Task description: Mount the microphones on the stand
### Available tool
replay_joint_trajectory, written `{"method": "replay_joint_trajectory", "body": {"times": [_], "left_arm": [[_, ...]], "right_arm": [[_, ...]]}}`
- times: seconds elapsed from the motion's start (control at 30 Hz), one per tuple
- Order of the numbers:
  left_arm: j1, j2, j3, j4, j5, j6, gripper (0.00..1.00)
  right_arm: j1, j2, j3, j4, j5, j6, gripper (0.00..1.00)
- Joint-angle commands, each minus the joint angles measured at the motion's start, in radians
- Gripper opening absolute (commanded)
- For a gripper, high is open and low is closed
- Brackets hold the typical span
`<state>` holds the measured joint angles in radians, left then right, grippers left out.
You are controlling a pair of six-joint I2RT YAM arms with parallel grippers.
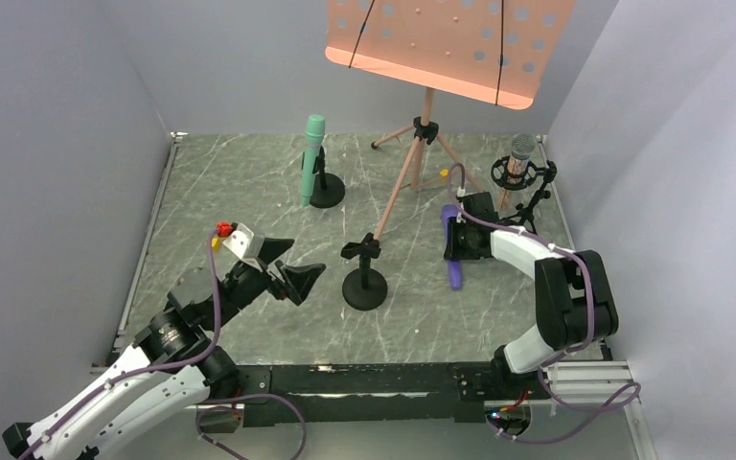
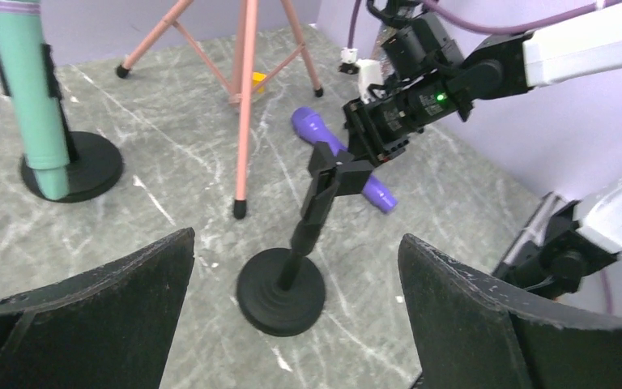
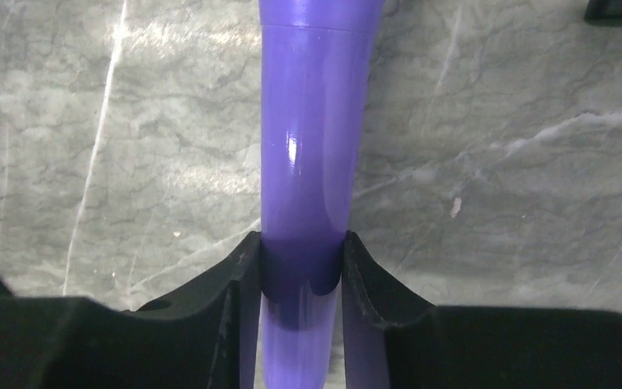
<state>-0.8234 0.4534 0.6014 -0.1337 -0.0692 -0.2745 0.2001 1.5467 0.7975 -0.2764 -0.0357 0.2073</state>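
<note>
The purple microphone (image 3: 312, 146) lies on the marble table, and my right gripper (image 3: 302, 243) is shut on its barrel with both fingers pressed against its sides. In the top view the right gripper (image 1: 462, 240) covers the middle of the purple microphone (image 1: 454, 271). An empty black stand (image 1: 364, 278) with a clip on top rises mid-table. My left gripper (image 1: 292, 268) hangs open just left of it, holding nothing; its wrist view looks straight at the stand (image 2: 282, 290). The mint green microphone (image 1: 312, 158) sits upright in its stand. The silver-pink microphone (image 1: 520, 153) sits in a stand at the back right.
A pink music stand (image 1: 446, 38) rises at the back, its tripod legs (image 1: 412, 172) spreading between the mint microphone and the right arm. Grey walls enclose the table on three sides. A small yellow object (image 2: 257, 79) lies under the tripod.
</note>
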Motion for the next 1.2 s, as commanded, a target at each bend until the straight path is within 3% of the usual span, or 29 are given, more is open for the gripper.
{"method": "replay_joint_trajectory", "body": {"times": [0.0, 0.27, 0.43, 0.57, 0.7, 0.93, 1.03, 1.17], "left_arm": [[0.002, -0.007, -0.008, 0.142, 0.089, -0.152, 0.99], [0.002, 0.208, 0.162, 0.253, 0.308, -0.265, 0.99], [0.001, 0.339, 0.248, 0.309, 0.334, -0.326, 0.99], [0.002, 0.418, 0.245, 0.367, 0.337, -0.36, 0.99], [0.0, 0.477, 0.224, 0.433, 0.333, -0.4, 0.99], [-0.035, 0.57, 0.244, 0.563, 0.255, -0.422, 0.99], [-0.071, 0.627, 0.261, 0.665, 0.203, -0.39, 0.99], [-0.093, 0.675, 0.268, 0.786, 0.154, -0.378, 0.98]], "right_arm": [[0.0, -0.101, 0.024, -0.074, -0.071, -0.072, 0.09], [-0.021, -0.434, 0.066, -0.262, -0.197, -0.311, 0.0], [-0.027, -0.482, 0.144, -0.456, -0.379, -0.471, 0.0], [-0.027, -0.62, 0.154, -0.463, -0.493, -0.562, 0.0], [-0.025, -0.64, 0.285, -0.444, -0.696, -0.556, 0.0], [0.027, -0.465, 0.5, -0.303, -1.04, -0.341, 0.0], [0.098, -0.438, 0.511, -0.221, -1.078, -0.255, 0.0], [0.141, -0.425, 0.521, -0.232, -1.072, -0.263, 0.0]]}}
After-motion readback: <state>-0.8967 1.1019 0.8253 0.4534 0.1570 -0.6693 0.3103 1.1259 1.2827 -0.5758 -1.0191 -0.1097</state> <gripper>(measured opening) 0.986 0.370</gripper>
